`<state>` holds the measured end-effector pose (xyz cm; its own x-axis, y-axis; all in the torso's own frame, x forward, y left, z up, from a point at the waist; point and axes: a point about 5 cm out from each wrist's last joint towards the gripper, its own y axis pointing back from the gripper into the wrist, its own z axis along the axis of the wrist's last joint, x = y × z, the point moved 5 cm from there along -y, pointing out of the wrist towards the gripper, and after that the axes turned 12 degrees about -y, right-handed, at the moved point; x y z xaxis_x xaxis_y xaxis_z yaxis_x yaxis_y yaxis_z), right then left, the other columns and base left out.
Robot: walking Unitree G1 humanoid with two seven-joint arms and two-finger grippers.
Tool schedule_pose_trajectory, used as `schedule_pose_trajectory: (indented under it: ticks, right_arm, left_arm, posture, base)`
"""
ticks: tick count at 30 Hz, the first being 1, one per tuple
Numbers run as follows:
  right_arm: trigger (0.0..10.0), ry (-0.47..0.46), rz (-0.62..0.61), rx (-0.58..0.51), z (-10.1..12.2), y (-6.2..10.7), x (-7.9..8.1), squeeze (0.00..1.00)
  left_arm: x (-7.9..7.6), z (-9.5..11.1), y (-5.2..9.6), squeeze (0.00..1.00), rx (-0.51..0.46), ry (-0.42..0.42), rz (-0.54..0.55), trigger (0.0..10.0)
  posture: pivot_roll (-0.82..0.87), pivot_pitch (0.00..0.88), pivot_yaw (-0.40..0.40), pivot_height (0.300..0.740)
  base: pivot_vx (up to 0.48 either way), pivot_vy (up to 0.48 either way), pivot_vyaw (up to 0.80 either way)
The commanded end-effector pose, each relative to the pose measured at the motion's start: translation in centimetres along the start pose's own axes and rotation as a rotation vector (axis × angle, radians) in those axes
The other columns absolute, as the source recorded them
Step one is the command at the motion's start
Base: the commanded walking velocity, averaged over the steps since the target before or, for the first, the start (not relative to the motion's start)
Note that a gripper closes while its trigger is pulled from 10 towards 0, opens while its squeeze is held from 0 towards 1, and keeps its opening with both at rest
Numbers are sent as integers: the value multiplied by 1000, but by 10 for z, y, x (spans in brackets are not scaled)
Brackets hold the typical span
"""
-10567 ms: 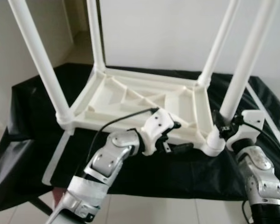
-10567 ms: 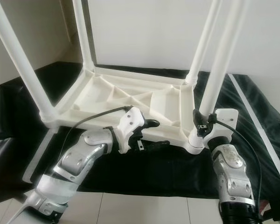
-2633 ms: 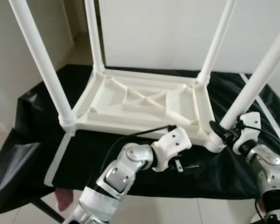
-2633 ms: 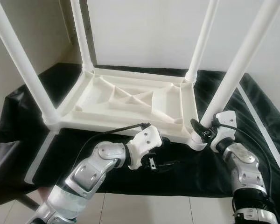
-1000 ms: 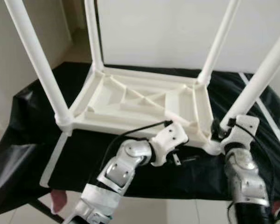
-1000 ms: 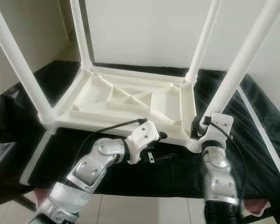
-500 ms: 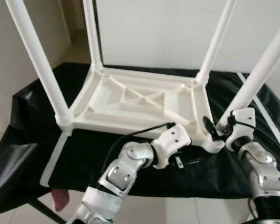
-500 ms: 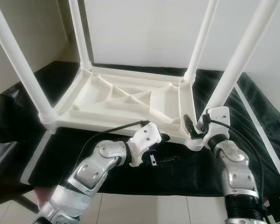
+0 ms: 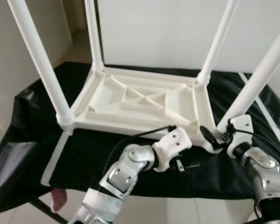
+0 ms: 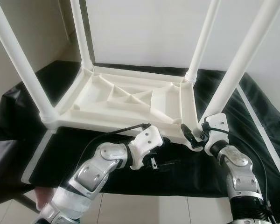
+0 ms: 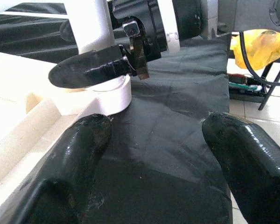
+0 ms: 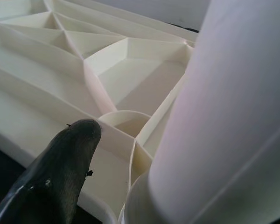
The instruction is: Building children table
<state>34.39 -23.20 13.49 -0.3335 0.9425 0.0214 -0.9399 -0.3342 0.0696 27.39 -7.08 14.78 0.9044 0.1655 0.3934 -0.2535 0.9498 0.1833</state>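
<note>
Upside-down white plastic children's table top [image 9: 144, 105] resting on a black cloth [image 9: 32, 126], ribbed underside facing up, four white legs rising from its corner sockets. Right gripper [image 10: 196, 133] set at the base of the near right leg [image 9: 256, 86], fingers spread wide around it; one black finger [image 12: 60, 172] lying on the inner side, over the ribbed underside, the leg close beside it; cannot tell whether the fingers press on the leg. Left gripper [image 11: 154, 154] low over the cloth just in front of the table top's near edge, jaws wide apart and holding nothing. Straight ahead of those jaws, the near right corner socket [image 11: 102, 95] and the right gripper's black finger [image 11: 91, 70]. Pale floor tiles [image 10: 144, 207] below the cloth edge.
</note>
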Motion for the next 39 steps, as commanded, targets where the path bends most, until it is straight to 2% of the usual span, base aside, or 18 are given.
schedule_pose_trajectory:
  ticks: [1,2,4,6,18,19,20,28,30,32,36,39]
  right_arm:
    - [5098,4,20,-2,1,0,0,0]
    - [4549,4,29,-5,2,0,-1,0]
    - [4549,4,29,-5,2,0,-1,0]
    - [0,9,20,-3,2,0,-7,0]
    - [0,-51,-26,17,-10,3,-15,0]
    - [6980,-60,-35,18,-11,3,-16,0]
    - [10000,-79,-50,18,-12,3,-17,0]
    - [10000,-144,-82,18,-18,2,-20,0]
    - [10000,-210,-117,37,-22,1,-26,0]
    - [10000,-229,-139,59,-25,0,-29,0]
    - [10000,-216,-150,84,-28,-2,-31,0]
    - [10000,-239,-148,88,-32,-3,-26,0]
  left_arm:
    - [2,-6,-1,0,29,-5,44,10000]
    - [2,-6,-1,0,29,-6,45,10000]
    - [2,-6,-1,0,29,-6,45,10000]
    - [2,-6,-1,0,31,-9,50,10000]
    - [2,-5,-1,0,30,-15,53,10000]
    - [2,-5,-1,0,29,-15,51,10000]
    - [2,-4,-1,0,29,-17,49,10000]
    - [2,-3,0,0,26,-20,44,10000]
    - [1,-2,0,0,23,-22,41,10000]
    - [1,-1,-1,0,22,-24,40,10000]
    - [1,-1,-1,0,21,-25,38,10000]
    - [2,0,0,0,19,-24,43,10000]
  posture:
    - [-19,0,-27,740]
    - [-19,0,-27,740]
    - [-19,0,-27,740]
    - [-15,0,-31,740]
    - [-19,0,-24,740]
    - [-20,0,-22,740]
    - [-21,0,-18,740]
    - [-23,0,-15,740]
    - [-25,0,-8,740]
    - [-25,0,-8,740]
    - [-24,0,-10,740]
    - [-20,0,-18,740]
  base:
    - [0,0,0]
    - [0,0,0]
    - [0,0,0]
    - [0,0,0]
    - [0,0,0]
    - [0,0,0]
    - [0,0,0]
    - [0,0,0]
    - [0,0,0]
    - [0,0,0]
    - [0,0,0]
    - [0,0,0]
